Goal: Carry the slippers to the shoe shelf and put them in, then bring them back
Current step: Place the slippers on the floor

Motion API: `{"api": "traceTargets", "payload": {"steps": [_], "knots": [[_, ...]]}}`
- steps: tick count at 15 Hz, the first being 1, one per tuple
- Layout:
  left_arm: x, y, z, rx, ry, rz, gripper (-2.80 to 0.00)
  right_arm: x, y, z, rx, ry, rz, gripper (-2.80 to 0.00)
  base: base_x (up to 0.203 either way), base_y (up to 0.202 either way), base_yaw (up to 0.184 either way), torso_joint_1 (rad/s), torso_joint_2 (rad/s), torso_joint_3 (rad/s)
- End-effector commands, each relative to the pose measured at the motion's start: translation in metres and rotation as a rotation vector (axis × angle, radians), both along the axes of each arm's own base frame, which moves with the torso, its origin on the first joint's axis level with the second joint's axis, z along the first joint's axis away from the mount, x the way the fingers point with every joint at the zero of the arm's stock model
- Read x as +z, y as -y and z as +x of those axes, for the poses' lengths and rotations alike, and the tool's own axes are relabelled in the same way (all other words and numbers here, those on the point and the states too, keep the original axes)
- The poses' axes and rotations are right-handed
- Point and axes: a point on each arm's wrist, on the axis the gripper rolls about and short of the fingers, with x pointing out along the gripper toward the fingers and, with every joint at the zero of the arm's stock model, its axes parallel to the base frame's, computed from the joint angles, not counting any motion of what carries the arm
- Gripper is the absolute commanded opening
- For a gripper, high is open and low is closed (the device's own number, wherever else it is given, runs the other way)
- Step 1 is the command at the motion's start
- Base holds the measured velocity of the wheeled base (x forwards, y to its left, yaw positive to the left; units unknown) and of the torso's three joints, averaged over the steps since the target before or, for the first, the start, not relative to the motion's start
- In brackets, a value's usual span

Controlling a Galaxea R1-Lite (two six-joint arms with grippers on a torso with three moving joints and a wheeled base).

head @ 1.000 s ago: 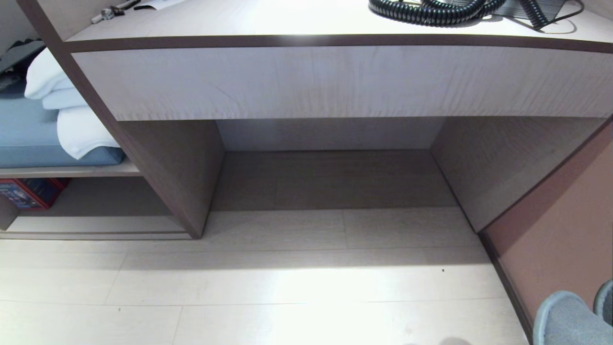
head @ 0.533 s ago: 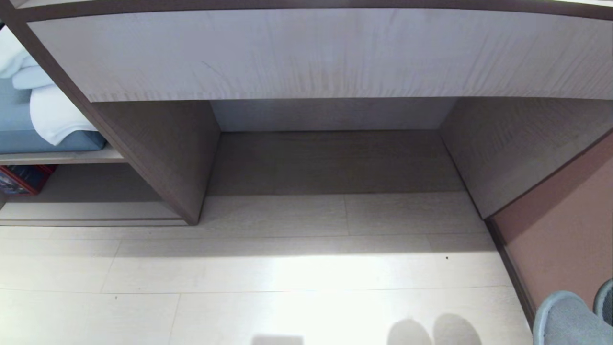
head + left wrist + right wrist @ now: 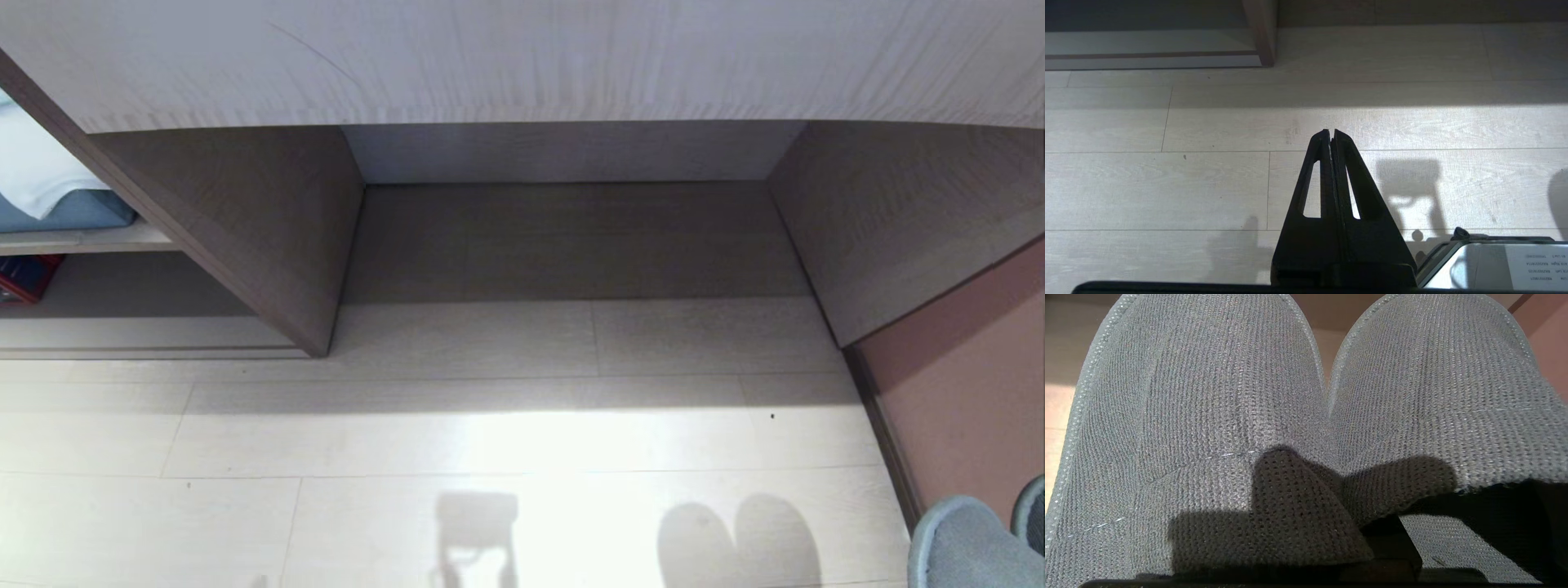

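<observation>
At the far left edge of the head view sits the bench, its blue seat cushion (image 3: 73, 214) carrying a white folded cloth (image 3: 33, 175) on top. Beneath the cushion's board opens the shoe shelf (image 3: 139, 286), a low cubby with a red box (image 3: 24, 278) tucked in at its left end; no slippers lie in it. A dark wood side panel (image 3: 245, 229) divides the bench from the desk recess (image 3: 563, 237), which is roofed by the pale drawer front (image 3: 522, 57) running along the top edge. In front lies the pale plank floor (image 3: 490, 425), brightly lit in the middle, with dark shadows falling on its near edge. The left gripper (image 3: 1331, 132) shows only in its own wrist view, hanging over the floor out from the bench's base corner, its two black fingers pressed together with nothing between them. At the right a reddish-brown wall panel (image 3: 963, 392) meets the floor. In the lower right corner the slippers (image 3: 967, 543) show as two rounded grey toes. In the right wrist view the slippers (image 3: 1306, 416) fill the picture side by side, grey knit, toes pointing away; the right gripper is hidden beneath the fabric, clamped on them.
</observation>
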Motion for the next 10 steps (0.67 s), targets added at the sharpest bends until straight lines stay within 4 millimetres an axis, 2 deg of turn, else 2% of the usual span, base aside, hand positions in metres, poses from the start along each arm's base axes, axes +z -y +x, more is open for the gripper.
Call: {"api": "traceTargets", "payload": {"steps": [1, 10], "knots": [[0.0001, 0.0, 0.0001, 0.0, -0.001, -0.001, -2.8, 0.0001, 0.0, 0.0001, 0.001, -0.001, 0.0, -2.8, 0.0, 0.0, 0.0, 0.005, 0.01, -0.206], [0.0001, 0.0, 0.0001, 0.0, -0.001, -0.001, -2.8, 0.0002, 0.0, 0.0, 0.001, -0.001, 0.002, -2.8, 0.0, 0.0, 0.0, 0.004, 0.0, -0.199]]}}
